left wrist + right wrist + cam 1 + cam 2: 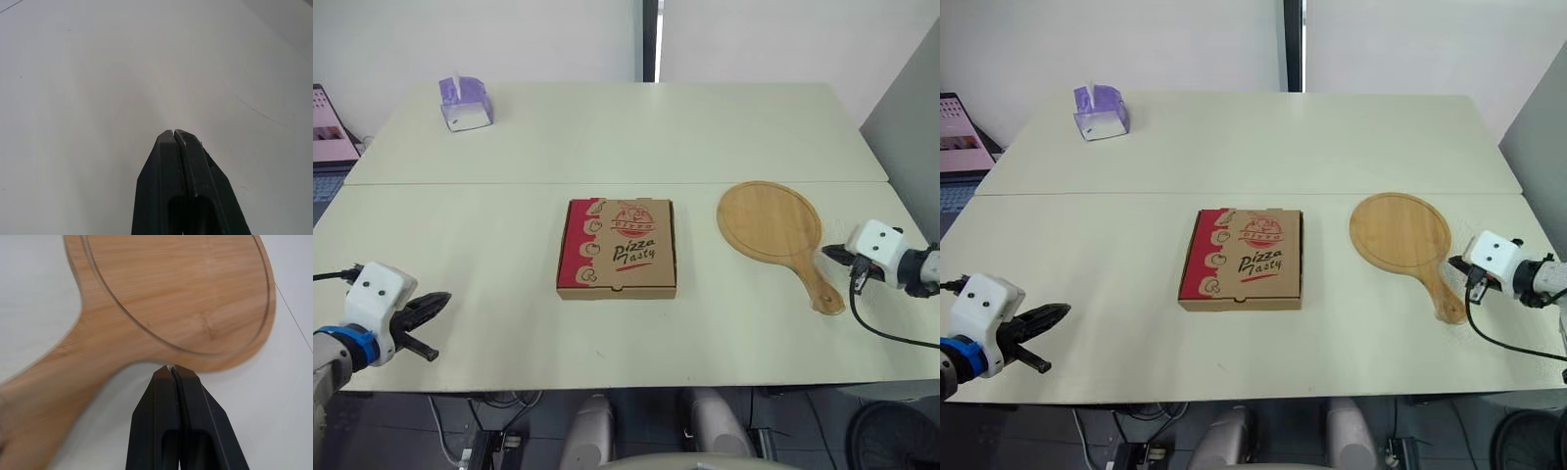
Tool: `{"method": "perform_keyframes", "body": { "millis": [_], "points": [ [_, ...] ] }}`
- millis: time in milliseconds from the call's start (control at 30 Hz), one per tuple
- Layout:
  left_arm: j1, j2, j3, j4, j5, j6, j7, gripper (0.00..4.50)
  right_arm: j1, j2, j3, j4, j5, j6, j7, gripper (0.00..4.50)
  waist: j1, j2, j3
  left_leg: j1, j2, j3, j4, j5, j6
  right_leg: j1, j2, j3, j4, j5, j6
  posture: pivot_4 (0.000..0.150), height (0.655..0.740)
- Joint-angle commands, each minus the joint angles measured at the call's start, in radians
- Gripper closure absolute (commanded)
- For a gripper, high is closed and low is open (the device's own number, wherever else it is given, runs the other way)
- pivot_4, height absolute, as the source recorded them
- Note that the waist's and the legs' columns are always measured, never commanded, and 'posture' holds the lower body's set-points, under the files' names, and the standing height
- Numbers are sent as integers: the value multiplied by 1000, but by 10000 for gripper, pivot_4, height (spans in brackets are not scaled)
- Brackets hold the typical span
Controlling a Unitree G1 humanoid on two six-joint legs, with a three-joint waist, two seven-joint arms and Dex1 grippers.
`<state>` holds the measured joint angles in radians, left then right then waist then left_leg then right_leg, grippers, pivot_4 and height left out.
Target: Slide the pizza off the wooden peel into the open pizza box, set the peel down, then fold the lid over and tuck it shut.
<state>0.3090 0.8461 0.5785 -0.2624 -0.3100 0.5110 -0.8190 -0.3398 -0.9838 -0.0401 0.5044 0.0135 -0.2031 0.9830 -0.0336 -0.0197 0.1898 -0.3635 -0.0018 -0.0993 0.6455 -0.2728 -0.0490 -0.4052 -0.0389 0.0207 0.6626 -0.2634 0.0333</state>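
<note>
The right gripper (171,367), fingers together and empty, sat just beside the bare wooden peel (771,223) lying flat on the counter (489,235). The left gripper (174,131), also closed, waited well apart. The pizza box (619,247) lay shut between them, so the task looked finished.

Purple tissue box (465,103) is sitting at the far left of a pale worktop (607,147).
A seam (460,183) is running across the worktop where two tabletops are meeting, and the tissue box is standing beyond it with a white tissue poking up from its top. A white wall (509,39) is rising behind, split by a dark vertical strip (649,39). A pink object (331,132) is showing at the left edge, a grey panel (911,137) is standing on the right, and cables (450,431) are hanging beneath the near edge.
</note>
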Motion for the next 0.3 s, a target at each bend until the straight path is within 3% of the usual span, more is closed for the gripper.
{"method": "perform_keyframes", "body": {
  "millis": [33,300],
  "points": [
    [-7,24,35,8,-4,-18,-10,45000,-44,-27,-9,51,-11,-51,12,44429,0,0,0,0,0,0,0,0,0,0,0,0,0,0,0,1500,7400],
    [-80,55,1,70,19,-3,0,45000,-67,-28,0,92,-27,-62,41,44429,1,0,0,0,0,0,0,0,0,0,0,1,0,0,0,1500,7400]
  ]
}}
